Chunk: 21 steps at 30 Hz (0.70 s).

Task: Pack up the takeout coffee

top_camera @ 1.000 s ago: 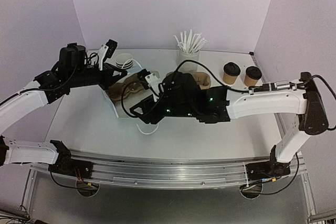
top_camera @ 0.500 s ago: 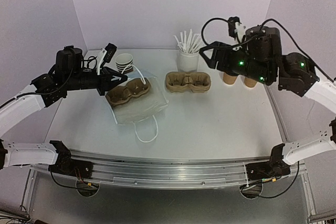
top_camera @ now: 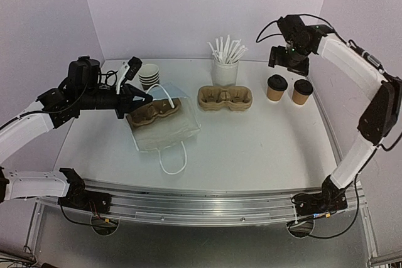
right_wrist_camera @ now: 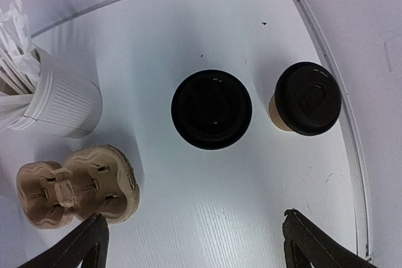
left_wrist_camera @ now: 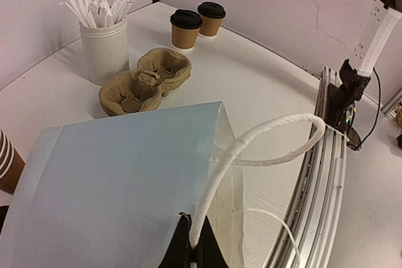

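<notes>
left gripper: clamped on the handle of the bag, lifting the bag's mouth at the left; unchanged over the last second
right gripper: jaws spread wide, nothing between them; a second ago it reached over the bag at centre; now it hangs at the far right above the lidded cups, roughly centred on the left one
left carrier: at the bag's mouth, apparently partly inside; same place as before
right carrier: centre of the table, wells empty, just near of the stick cup
lidded cups: two, upright, side by side at the far right; untouched
cup stack: unlidded, far left, behind the bag
meaning for the task: the right arm looks finished at the bag and has turned to the cups; likely next, a descent and grasp on the left lidded cup; packing judged early, no cup yet in a carrier
</notes>
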### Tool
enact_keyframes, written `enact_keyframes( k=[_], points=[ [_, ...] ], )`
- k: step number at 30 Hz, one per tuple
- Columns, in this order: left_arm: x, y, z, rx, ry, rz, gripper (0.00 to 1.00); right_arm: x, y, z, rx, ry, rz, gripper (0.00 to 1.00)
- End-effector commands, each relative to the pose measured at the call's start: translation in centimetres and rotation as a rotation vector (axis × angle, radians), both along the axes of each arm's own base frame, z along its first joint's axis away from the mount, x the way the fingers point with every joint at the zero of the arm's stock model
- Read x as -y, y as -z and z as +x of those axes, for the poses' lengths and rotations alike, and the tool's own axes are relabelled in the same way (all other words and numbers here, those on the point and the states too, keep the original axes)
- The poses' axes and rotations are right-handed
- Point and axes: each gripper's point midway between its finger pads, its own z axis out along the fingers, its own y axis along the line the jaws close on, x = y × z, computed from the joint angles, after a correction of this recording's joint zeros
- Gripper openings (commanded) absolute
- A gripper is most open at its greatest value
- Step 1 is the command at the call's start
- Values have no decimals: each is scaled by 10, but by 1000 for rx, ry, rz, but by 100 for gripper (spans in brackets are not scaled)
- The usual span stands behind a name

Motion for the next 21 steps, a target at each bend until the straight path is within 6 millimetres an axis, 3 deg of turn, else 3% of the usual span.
enact_keyframes(
  k=[1,8,21],
  points=[
    [0,-19,-8,114,66,2,0,6,32,24,-148,-109,-2,90],
    [3,-18,-6,113,75,12,0,21,67,61,-220,-121,36,87],
    [5,-15,-2,99,64,15,0,25,118,78,-332,-166,29,84]
  ],
)
